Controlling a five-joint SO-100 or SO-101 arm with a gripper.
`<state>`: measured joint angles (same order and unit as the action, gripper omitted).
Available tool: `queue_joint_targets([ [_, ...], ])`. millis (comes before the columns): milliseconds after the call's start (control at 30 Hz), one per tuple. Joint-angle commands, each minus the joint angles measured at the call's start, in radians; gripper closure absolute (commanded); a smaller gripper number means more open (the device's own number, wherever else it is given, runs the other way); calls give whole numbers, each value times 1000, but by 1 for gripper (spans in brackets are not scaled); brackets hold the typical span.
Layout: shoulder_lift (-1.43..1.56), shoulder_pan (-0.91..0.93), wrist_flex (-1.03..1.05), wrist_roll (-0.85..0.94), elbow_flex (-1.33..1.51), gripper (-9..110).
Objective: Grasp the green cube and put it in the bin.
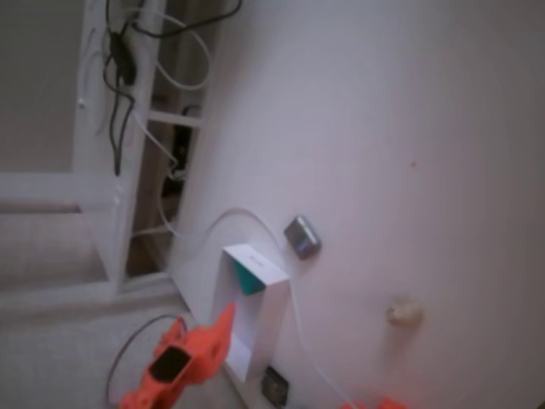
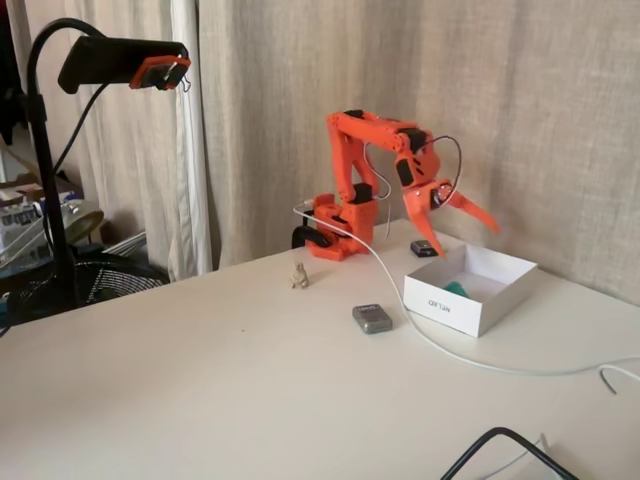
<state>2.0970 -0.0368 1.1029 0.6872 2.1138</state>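
Observation:
The green cube (image 1: 248,277) (image 2: 457,289) lies inside the white bin (image 1: 266,328) (image 2: 447,305), against one wall, and only part of it shows over the rim. My orange gripper (image 2: 463,230) (image 1: 218,331) hangs open just above the bin's back edge in a fixed view, with nothing between its spread fingers. It is clear of the cube.
A small grey block (image 2: 372,318) (image 1: 301,236) lies on the table beside the bin. A tiny beige figurine (image 2: 299,275) (image 1: 404,311) stands further off. A dark small square (image 2: 424,248) (image 1: 274,385) sits behind the bin. A white cable (image 2: 440,345) runs past the bin's front.

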Motion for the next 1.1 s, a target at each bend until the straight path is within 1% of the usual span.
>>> queue_joint_targets([
  [0, 150, 11, 20, -3, 35, 60],
  [100, 299, 0, -74, -17, 126, 60],
  [300, 655, -140, -173, -54, 348, 60],
  [400, 741, -190, -170, -150, 379, 60],
  [533, 847, -218, -155, -351, 407, 60],
  [567, 888, -218, -135, -420, 411, 63],
  [633, 946, -219, -51, -502, 414, 68],
  [733, 1043, -219, 153, -545, 416, 69],
  [867, 1183, -181, 390, -554, 414, 70],
  [967, 1212, -158, 400, -557, 420, 78],
  [1033, 1212, -158, 393, -555, 437, 93],
  [1067, 1212, -156, 390, -549, 453, 98],
])
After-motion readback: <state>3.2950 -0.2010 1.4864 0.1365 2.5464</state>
